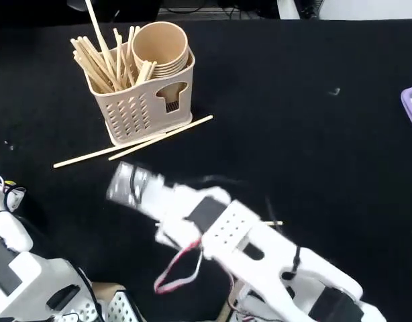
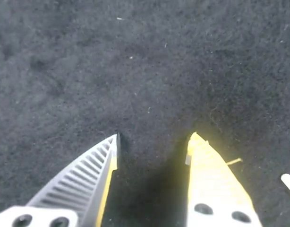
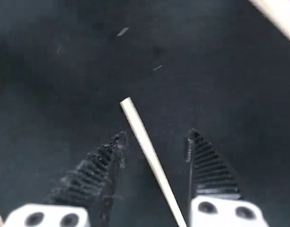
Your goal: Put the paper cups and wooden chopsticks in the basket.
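Right gripper (image 3: 155, 135) jaws spread wide, one chopstick (image 3: 146, 144) between them touching neither, left gripper (image 2: 154, 139) jaws spread on the table (image 2: 135, 56)

We see a beige slotted basket (image 1: 149, 100) standing upright toward 11 o'clock on the tabletop (image 1: 293, 134). A nested stack of tan paper cups (image 1: 160, 43) sits in its 3 o'clock compartment, and a bundle of wooden chopsticks (image 1: 102, 64) leans in the 9 o'clock one. Two loose chopsticks (image 1: 162, 136) lie flat, overlapping lengthwise, just beside its base at 6 o'clock.
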